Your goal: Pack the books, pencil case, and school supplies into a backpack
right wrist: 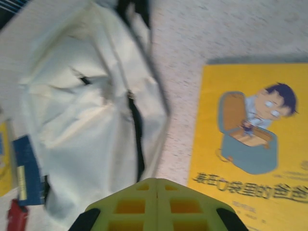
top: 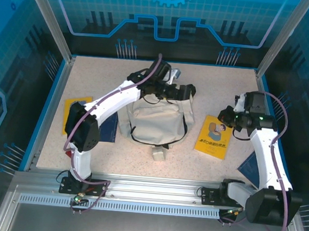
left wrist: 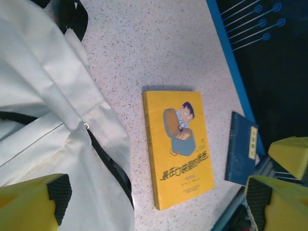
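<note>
1. Judging by its folds and sag, the backpack (top: 154,123) is light, soft cloth that will slump rather than hold its mouth open. It lies mid-table. The fabric rim beside the black zip line, or a dark strap, looks like the best hold.
2. The yellow book (top: 213,136) lies flat on the table (top: 211,77), just right of the backpack and apart from it. It looks thin, stiff and light, with a glossy cover that may slip. Lying flat, it offers only its edges, so a pinch across a long edge seems wisest.
3. The left gripper (left wrist: 159,199) hangs by the backpack's far right corner. Its fingers (left wrist: 29,204) are spread wide with nothing between them.
4. The right gripper (right wrist: 156,192) hovers at the yellow book's edge, fingers pressed together and empty.
5. The top view alone gives the whole layout:
   - a second yellow book (top: 75,112) and a second navy book (top: 109,127) to the left, partly under the left arm;
   - the beige block (top: 158,154) at the backpack's near end.
6. The left wrist view shows the zip up close, and the navy book (left wrist: 243,149) beyond the yellow one, near the table's blue border.
7. The right wrist view, though blurred, shows the book's cover close up.
</note>
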Controlling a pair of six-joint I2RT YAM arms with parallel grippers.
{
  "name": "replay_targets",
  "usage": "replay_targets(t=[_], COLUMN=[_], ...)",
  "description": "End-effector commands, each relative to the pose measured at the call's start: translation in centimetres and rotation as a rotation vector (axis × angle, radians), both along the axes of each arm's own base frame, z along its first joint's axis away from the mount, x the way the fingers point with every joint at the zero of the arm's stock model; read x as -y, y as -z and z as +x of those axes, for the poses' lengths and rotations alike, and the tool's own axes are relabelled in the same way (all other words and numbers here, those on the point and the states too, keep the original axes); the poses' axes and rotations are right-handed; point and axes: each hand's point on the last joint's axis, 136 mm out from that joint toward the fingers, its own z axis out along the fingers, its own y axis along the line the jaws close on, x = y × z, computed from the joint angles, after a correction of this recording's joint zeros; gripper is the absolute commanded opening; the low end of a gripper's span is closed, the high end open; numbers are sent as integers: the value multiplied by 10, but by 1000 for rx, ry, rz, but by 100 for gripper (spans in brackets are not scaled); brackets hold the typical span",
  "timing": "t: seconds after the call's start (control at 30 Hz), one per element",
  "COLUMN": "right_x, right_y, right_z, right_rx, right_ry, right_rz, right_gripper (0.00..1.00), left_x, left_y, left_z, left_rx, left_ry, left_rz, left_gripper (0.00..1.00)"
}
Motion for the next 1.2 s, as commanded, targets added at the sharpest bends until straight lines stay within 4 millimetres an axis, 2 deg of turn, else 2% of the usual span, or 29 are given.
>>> replay_targets(t=[0.0,0.07,0.13,0.17,0.2,0.27,0.3,0.37,0.53,0.7,0.87,1.0,1.17], right_x=[-18,-13,1,7,12,29,38,57,81,82,82,86,76], right_y=[-28,-27,-10,3,14,42,54,78,122,149,169,181,190], right_z=[-1,1,0,-1,-2,-6,-8,-12,-16,-5,2,-3,-5], right_rx=[63,38,-35,-85,-127,-213,-245,-313,-416,-453,-506,-553,-567], right_ry=[-89,-67,-18,2,17,71,96,151,211,225,213,219,180], right_rz=[79,56,-10,-39,-65,-144,-173,-214,-188,-111,-92,-114,-80], right_gripper=[0,0,0,11,29,55,66,76,80,78,73,73,72], left_x=[0,-5,-7,-7,-7,-4,-2,5,31,59,90,108,130], left_y=[5,10,18,22,24,30,31,35,40,50,61,86,121], left_z=[-16,-18,-19,-20,-20,-23,-24,-29,-42,-52,-59,-61,-63], left_rx=[-98,-113,-125,-136,-144,-163,-166,-165,-160,-163,-173,-183,-213], left_ry=[27,13,6,5,2,2,5,18,63,106,141,126,133], left_rz=[-112,-119,-102,-99,-101,-105,-104,-93,-68,-35,-7,68,120], left_gripper=[98,99,99,99,99,99,99,99,99,97,90,83,67])
